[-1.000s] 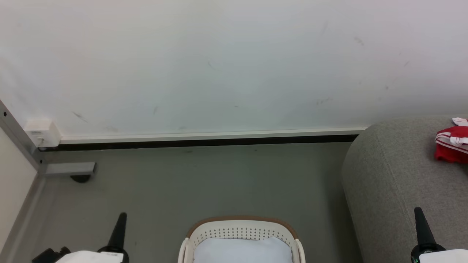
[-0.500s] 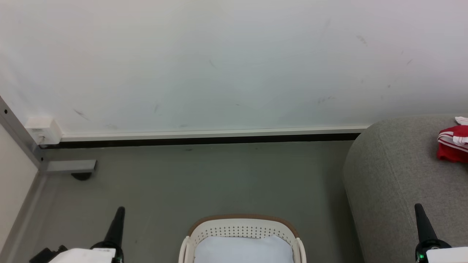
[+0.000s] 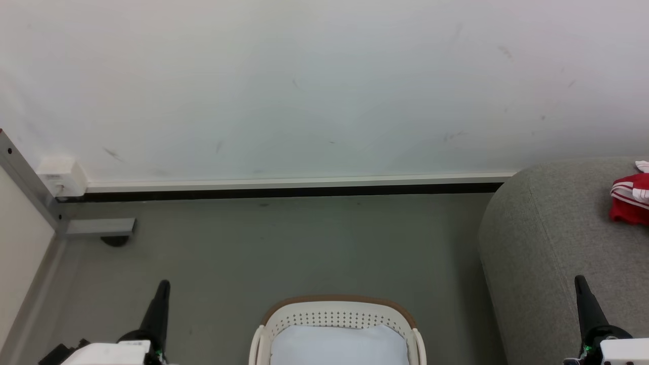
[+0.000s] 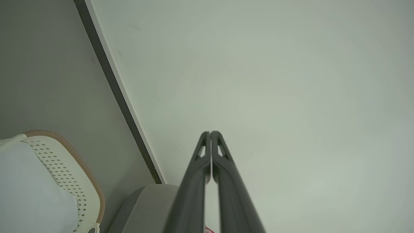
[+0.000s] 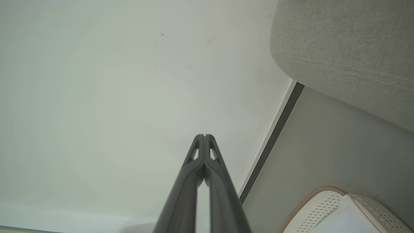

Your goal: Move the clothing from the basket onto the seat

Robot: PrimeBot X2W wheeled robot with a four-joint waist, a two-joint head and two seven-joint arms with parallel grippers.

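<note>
The basket (image 3: 337, 318) is cream-white, dotted with rows of small holes, with a brown rim; the pad (image 3: 338, 347) is pale white. The sofa (image 3: 547, 243) is grey woven fabric. The clothing (image 3: 629, 212) is red with white-and-red striped trim (a white scrap too). The floor (image 3: 284, 248) is dull grey, the wall (image 3: 304, 86) off-white with faint dark scuffs, the skirting (image 3: 294, 191) black under white. The left gripper (image 4: 210, 133) and right gripper (image 5: 204, 136) are charcoal.

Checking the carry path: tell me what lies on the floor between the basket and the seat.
Only bare grey floor separates the basket from the seat; the head view shows it, and the right wrist view agrees.
</note>
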